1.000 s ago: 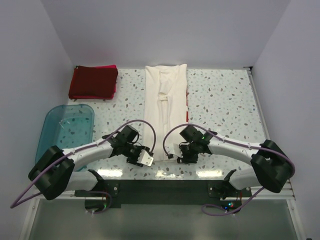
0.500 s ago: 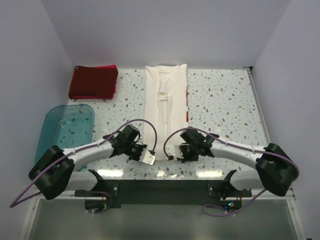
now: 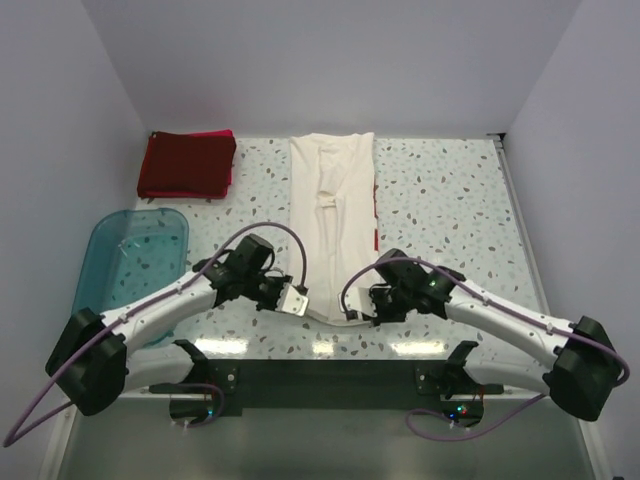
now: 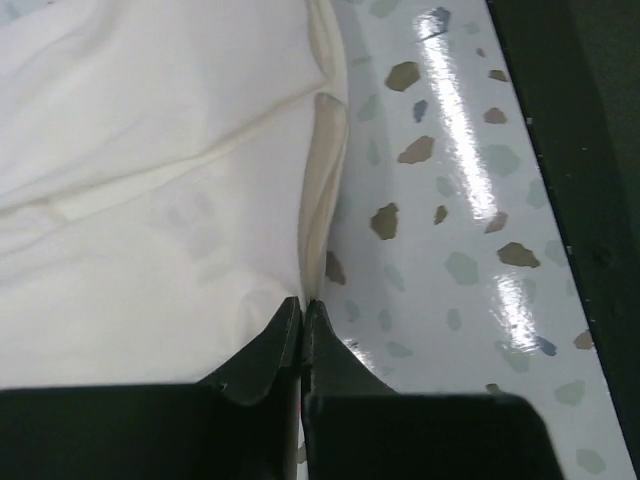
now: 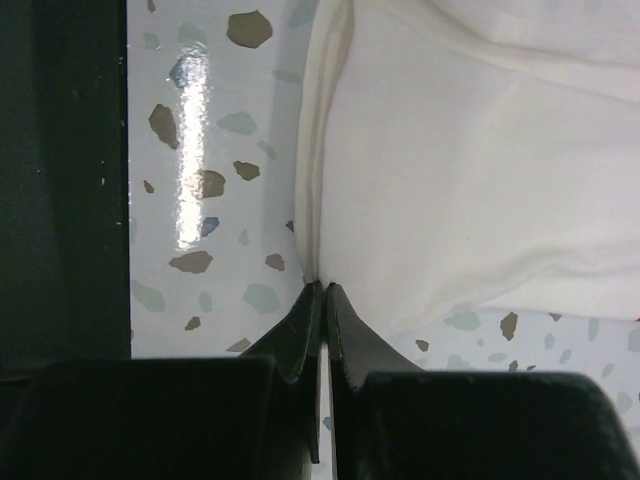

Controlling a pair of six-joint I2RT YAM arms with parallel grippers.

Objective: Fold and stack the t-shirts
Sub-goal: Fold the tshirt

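A cream-white t-shirt point(image 3: 332, 215), folded into a long narrow strip, lies down the middle of the table, with a sliver of its red print showing along its right edge. My left gripper point(image 3: 303, 306) is shut on the shirt's near left corner point(image 4: 312, 285). My right gripper point(image 3: 356, 313) is shut on the near right corner point(image 5: 312, 262). Both jaws are pressed together with cream cloth point(image 4: 150, 200) pinched at their tips, low over the terrazzo top. A folded dark red shirt point(image 3: 186, 165) lies on a pink one point(image 3: 230, 160) at the back left.
A translucent teal tub point(image 3: 135, 265) stands at the left, beside my left arm. The dark front rail of the table point(image 3: 320, 375) runs on the near side of both grippers. White walls close in the back and sides.
Both grippers have risen a little, lifting the shirt's bottom hem with them. The right arm has stretched out further right.
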